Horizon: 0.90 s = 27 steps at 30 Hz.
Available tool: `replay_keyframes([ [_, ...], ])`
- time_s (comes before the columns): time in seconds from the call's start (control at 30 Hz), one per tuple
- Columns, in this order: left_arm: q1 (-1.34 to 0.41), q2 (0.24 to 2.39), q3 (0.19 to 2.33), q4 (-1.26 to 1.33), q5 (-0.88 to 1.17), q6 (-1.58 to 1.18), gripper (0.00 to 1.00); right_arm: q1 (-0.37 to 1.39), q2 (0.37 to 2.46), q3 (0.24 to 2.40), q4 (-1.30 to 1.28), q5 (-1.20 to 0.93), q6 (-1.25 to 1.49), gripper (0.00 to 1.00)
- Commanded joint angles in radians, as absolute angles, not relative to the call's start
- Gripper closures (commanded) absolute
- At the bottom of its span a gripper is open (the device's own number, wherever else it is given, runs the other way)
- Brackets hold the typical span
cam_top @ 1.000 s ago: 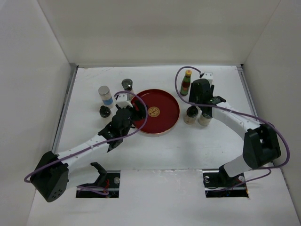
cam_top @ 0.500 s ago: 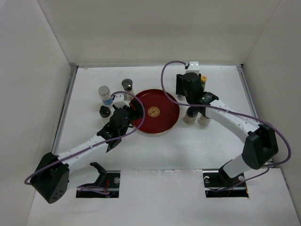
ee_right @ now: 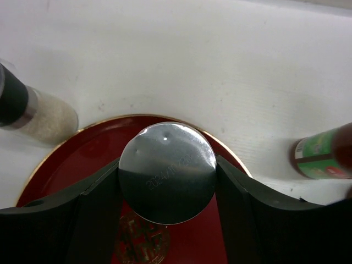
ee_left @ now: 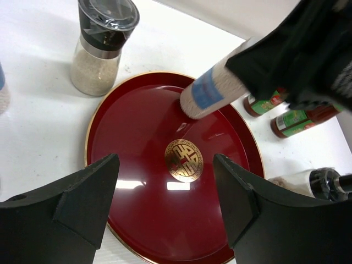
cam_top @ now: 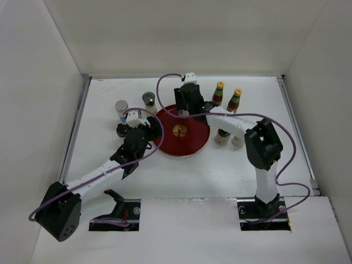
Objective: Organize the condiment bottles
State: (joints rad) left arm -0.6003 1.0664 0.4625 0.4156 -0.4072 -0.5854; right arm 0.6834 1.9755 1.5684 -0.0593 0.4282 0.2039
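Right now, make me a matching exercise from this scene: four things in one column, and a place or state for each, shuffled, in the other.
Things
1. white jar
2. left claw
3. sauce bottles
4. grinder

Places or states
a. dark cap, on the table beside the rim of the red tray
b. gripped by the right claw, over the tray
c. open, holding nothing
d. yellow caps, side by side on the table

Pairs: 1-b, 2-c, 3-d, 4-a
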Motion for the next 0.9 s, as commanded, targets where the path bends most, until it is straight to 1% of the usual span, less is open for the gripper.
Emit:
replay_keyframes([
  [0.0,-0.59,1.037,0.449,0.463,-0.408,-0.598,0.33,0.685,1.973,1.652,0.048,0.426,0.207,0.45],
  [0.07,-0.585,1.045,0.454,0.463,-0.408,-0.6,0.33,0.685,1.982,1.644,0.057,0.426,0.218,0.45],
  [0.1,-0.585,1.048,0.456,0.463,-0.408,-0.597,0.33,0.685,1.986,1.635,0.067,0.425,0.222,0.43],
  [0.13,-0.585,1.051,0.456,0.463,-0.408,-0.595,0.33,0.685,1.99,1.628,0.074,0.422,0.225,0.39],
  [0.17,-0.584,1.054,0.456,0.463,-0.41,-0.594,0.33,0.685,1.99,1.62,0.077,0.42,0.227,0.31],
  [0.23,-0.576,1.061,0.466,0.457,-0.416,-0.591,0.32,0.685,1.979,1.603,0.083,0.42,0.23,0.13],
  [0.3,-0.568,1.068,0.486,0.434,-0.425,-0.586,0.32,0.685,1.948,1.589,0.087,0.417,0.241,0.02],
  [0.33,-0.567,1.069,0.497,0.419,-0.431,-0.584,0.31,0.685,1.93,1.582,0.089,0.414,0.242,0.0],
  [0.47,-0.567,1.11,0.57,0.35,-0.472,-0.566,0.29,0.685,1.78,1.479,0.129,0.414,0.261,0.0],
  [0.57,-0.556,1.17,0.675,0.275,-0.521,-0.546,0.26,0.685,1.66,1.364,0.149,0.41,0.288,0.0],
  [0.7,-0.518,1.313,0.846,0.175,-0.537,-0.526,0.21,0.699,1.527,1.192,0.169,0.397,0.35,0.0],
  [0.73,-0.506,1.351,0.885,0.157,-0.537,-0.523,0.21,0.705,1.502,1.148,0.187,0.391,0.359,0.01],
  [0.77,-0.492,1.389,0.915,0.149,-0.54,-0.519,0.2,0.711,1.477,1.103,0.21,0.385,0.365,0.09],
  [0.8,-0.475,1.428,0.946,0.141,-0.541,-0.514,0.2,0.719,1.454,1.059,0.231,0.385,0.374,0.24],
  [0.83,-0.46,1.466,0.978,0.129,-0.532,-0.509,0.2,0.725,1.428,1.016,0.256,0.387,0.377,0.43],
  [0.87,-0.447,1.506,1.012,0.112,-0.529,-0.505,0.2,0.728,1.408,0.987,0.274,0.391,0.386,0.52],
])
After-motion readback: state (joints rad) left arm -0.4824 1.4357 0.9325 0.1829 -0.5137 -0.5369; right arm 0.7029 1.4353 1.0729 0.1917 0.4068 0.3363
